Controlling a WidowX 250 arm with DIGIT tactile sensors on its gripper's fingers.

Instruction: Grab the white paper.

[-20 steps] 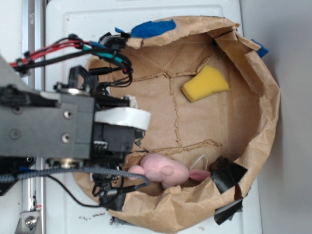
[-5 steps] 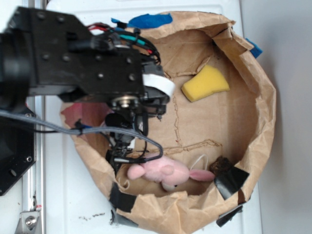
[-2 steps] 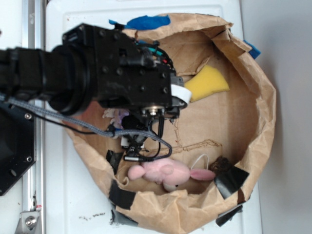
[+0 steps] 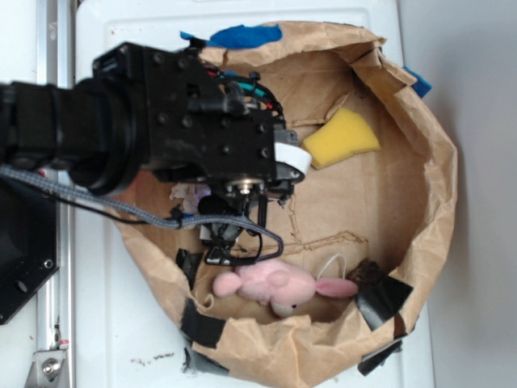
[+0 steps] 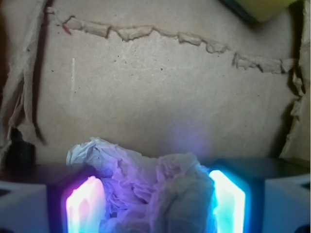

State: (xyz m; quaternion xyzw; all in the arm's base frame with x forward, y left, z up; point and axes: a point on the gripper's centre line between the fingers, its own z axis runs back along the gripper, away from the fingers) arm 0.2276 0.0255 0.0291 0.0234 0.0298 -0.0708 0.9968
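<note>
The white paper (image 5: 155,187) is a crumpled, wrinkled wad that fills the gap between my two glowing fingers in the wrist view. It presses against the left pad (image 5: 85,206) and the right pad (image 5: 226,201). My gripper (image 5: 155,199) is shut on it, above the brown paper floor. From the exterior view the black arm (image 4: 170,121) covers most of the gripper. Only a small purple-lit bit of the paper (image 4: 191,194) shows under the arm's lower edge.
A brown paper bag (image 4: 440,178) forms a walled bowl around the scene. Inside it lie a yellow sponge (image 4: 343,137) at the upper right and a pink plush toy (image 4: 279,284) near the lower wall. Black tape (image 4: 384,297) patches the lower right rim. Cables (image 4: 242,238) hang beneath the arm.
Over the last second the arm swung right and further over the bag floor, toward the sponge. The paper now shows under the arm, left of centre.
</note>
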